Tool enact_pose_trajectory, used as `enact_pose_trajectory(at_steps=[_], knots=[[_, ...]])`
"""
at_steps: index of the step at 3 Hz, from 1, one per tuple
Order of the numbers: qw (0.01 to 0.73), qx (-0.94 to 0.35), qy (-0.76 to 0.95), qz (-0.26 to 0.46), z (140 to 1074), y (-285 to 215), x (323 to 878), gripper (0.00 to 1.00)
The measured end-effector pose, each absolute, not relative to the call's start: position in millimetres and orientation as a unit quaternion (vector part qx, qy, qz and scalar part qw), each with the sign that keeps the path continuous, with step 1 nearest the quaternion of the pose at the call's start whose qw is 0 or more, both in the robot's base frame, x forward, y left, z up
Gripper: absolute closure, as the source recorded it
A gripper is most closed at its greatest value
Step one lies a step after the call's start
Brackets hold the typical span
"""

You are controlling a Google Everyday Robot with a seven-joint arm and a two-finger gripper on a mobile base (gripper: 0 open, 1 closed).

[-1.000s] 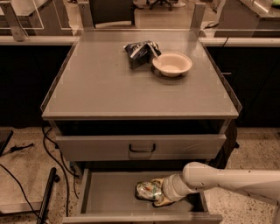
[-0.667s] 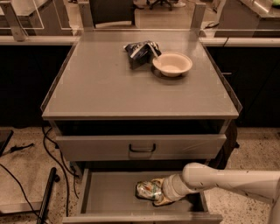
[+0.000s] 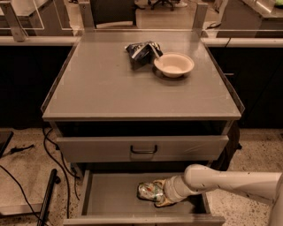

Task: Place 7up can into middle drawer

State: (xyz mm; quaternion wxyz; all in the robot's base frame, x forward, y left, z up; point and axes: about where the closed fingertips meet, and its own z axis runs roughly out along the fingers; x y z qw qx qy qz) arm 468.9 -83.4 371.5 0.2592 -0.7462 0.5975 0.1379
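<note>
In the open drawer point(image 3: 110, 201), the end effector point(image 3: 162, 197) is letting go of the can point(image 3: 149, 190). The can lies sideways, long axis left-right, jutting left of the end effector and low over the floor. Beyond are the drawer front point(image 3: 101, 148) and the counter point(image 3: 110, 88) with bowl point(image 3: 174, 65) and bag point(image 3: 141, 50).

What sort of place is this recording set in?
Probably an office or lab workspace: a gray drawer cabinet, office chair wheels behind it, and cables on speckled flooring. The gripper is down in the open middle drawer, at the 7up can.
</note>
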Motion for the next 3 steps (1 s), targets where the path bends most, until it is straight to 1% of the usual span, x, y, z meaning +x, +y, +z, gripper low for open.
enact_pose_trajectory(at_steps=[1, 3], knots=[[0.259, -0.746, 0.597, 0.138, 371.4, -83.4, 468.9, 0.53], [0.259, -0.746, 0.597, 0.138, 371.4, -83.3, 468.8, 0.06]])
